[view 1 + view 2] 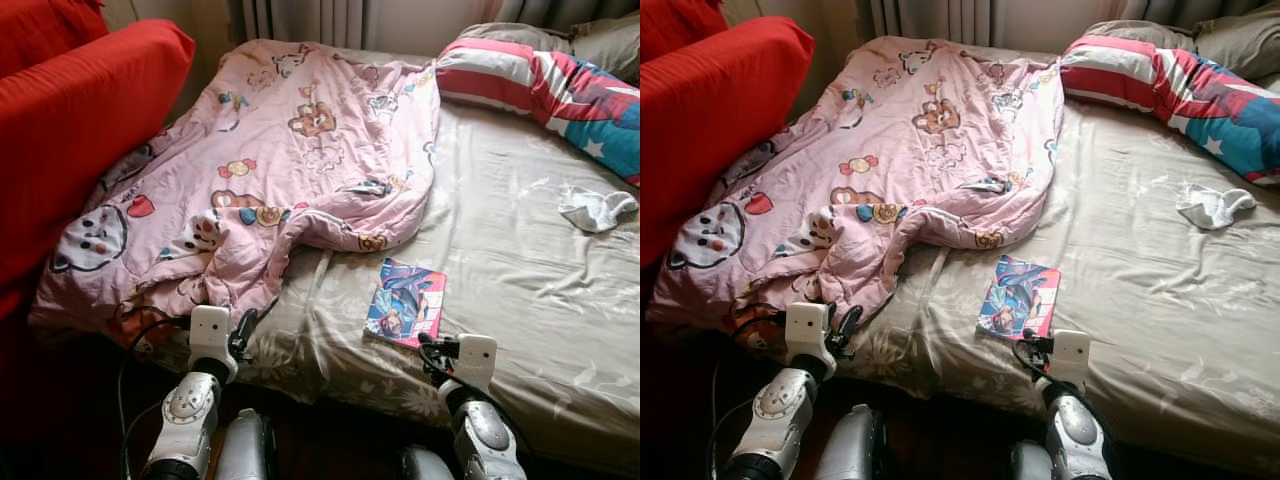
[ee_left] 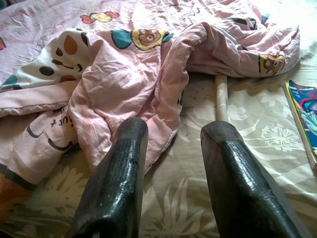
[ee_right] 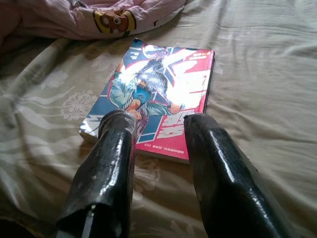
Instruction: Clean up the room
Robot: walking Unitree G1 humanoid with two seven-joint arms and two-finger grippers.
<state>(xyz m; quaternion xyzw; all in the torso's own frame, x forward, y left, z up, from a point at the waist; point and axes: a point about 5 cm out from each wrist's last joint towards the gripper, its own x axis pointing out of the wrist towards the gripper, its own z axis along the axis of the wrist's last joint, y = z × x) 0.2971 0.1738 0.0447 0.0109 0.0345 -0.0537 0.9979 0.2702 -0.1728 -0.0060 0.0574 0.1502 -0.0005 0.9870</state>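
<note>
The robot is standing at the foot edge of a bed (image 1: 520, 300) covered in a beige floral sheet. A pink cartoon-print quilt (image 1: 290, 160) is lying rumpled across the bed's left half, its lower corner spilling toward the near edge. The left gripper (image 2: 171, 148) is hovering low over the sheet just beside that corner, its two black fingers (image 2: 119, 173) standing apart with nothing between them. The right gripper (image 3: 158, 134) is poised at the near edge of a comic book (image 1: 406, 301) lying flat on the sheet, near the quilt's folded hem; its fingers are also spread, gripping nothing, with their tips just over the book's near edge. Farther back, a red, white and blue pillow (image 1: 550, 85) is resting at the head of the bed, and a small crumpled white cloth (image 1: 596, 209) is lying on the sheet to the right. A red sofa (image 1: 70, 120) is standing along the bed's left side.
</note>
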